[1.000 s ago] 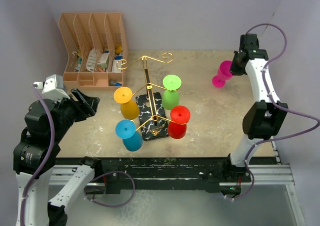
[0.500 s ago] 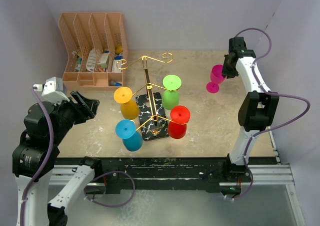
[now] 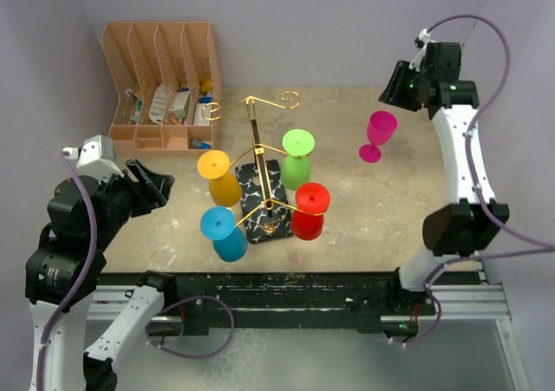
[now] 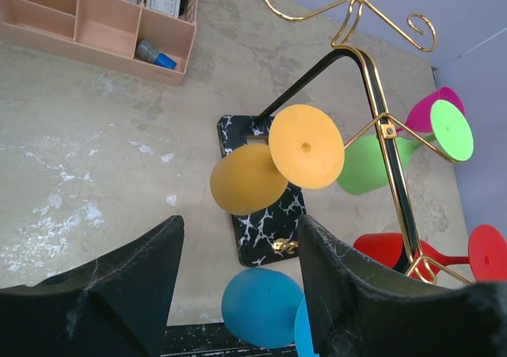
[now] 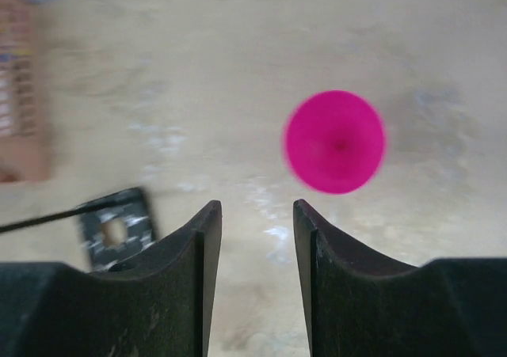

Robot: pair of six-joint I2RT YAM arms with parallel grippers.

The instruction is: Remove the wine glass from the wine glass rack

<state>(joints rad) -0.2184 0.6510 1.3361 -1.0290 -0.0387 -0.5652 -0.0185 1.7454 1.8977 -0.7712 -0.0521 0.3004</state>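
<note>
The wine glass rack [image 3: 253, 140], gold wire on a black marble base [image 3: 260, 202], stands mid-table with yellow [image 3: 218, 177], green [image 3: 297, 159], red [image 3: 310, 211] and blue [image 3: 224, 233] glasses hanging on it. A magenta wine glass [image 3: 378, 134] stands upright on the table to the rack's right, held by nothing. My right gripper [image 3: 397, 89] hovers above and behind it, open and empty; its wrist view looks down on the glass [image 5: 335, 141] ahead of the gripper [image 5: 256, 214]. My left gripper [image 3: 161, 183] is open to the left of the rack, with the yellow glass [image 4: 277, 155] ahead of it [image 4: 238, 242].
A peach slotted organiser [image 3: 160, 79] with small items stands at the back left. Purple walls close in the table at the back and on both sides. The black rail [image 3: 286, 287] runs along the table's near edge.
My right gripper has opened and let go of the magenta glass, then lifted up and back. The glass, tilted before, now stands upright. The left arm has barely moved.
</note>
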